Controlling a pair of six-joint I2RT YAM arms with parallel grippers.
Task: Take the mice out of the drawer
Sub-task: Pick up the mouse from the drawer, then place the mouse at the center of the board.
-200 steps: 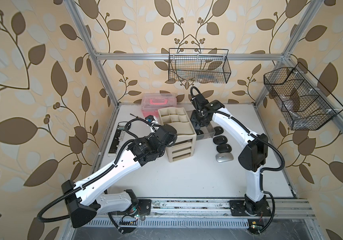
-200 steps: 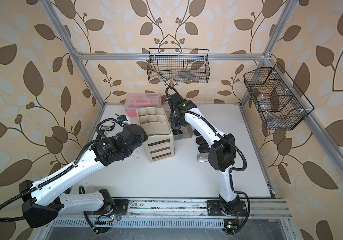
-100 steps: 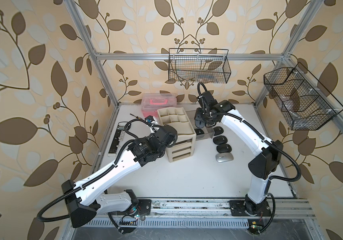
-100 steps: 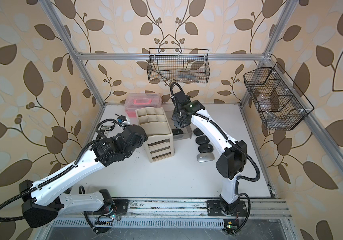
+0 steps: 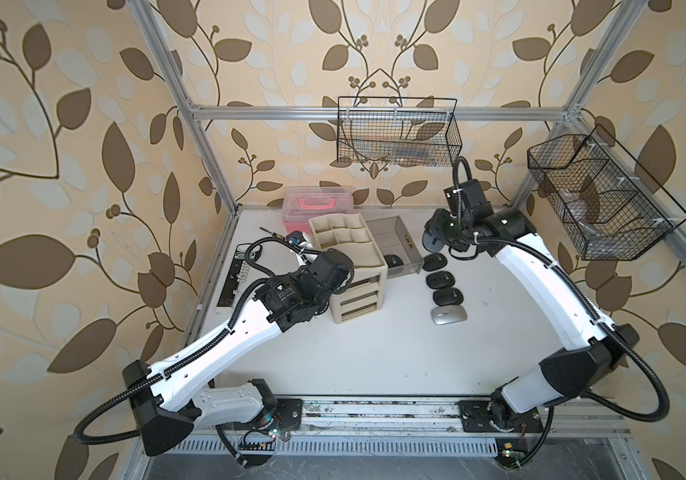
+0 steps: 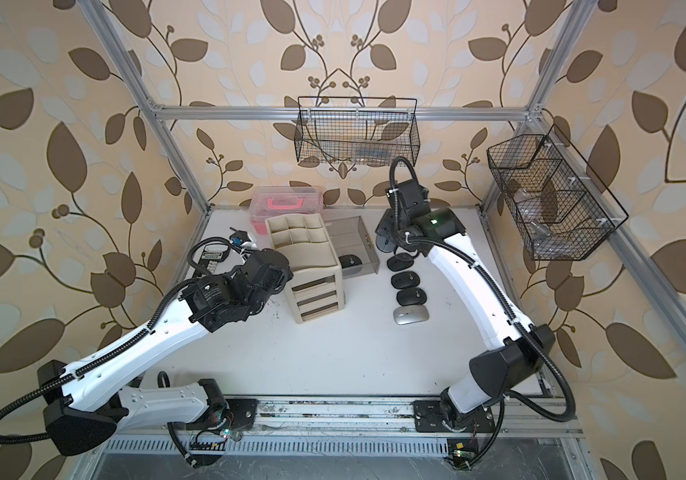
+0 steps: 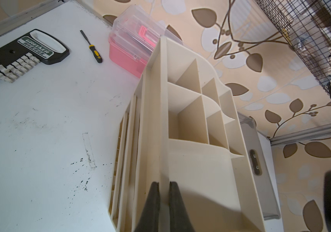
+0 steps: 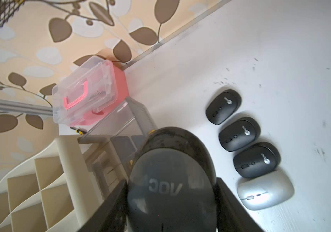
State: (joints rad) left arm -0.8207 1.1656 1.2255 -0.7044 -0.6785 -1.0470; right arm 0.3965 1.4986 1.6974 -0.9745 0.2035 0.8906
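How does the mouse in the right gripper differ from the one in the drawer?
The held mouse is clamped in the right gripper; the drawer mouse lies loose, with nothing touching it. The held mouse is already outside the drawer; the drawer mouse is inside it, at the end next to the organizer. Both are dark, flat and oval.

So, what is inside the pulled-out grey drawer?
One black mouse lies in the drawer, close to the organizer; the rest of its visible floor is bare. The end inside the organizer is hidden.
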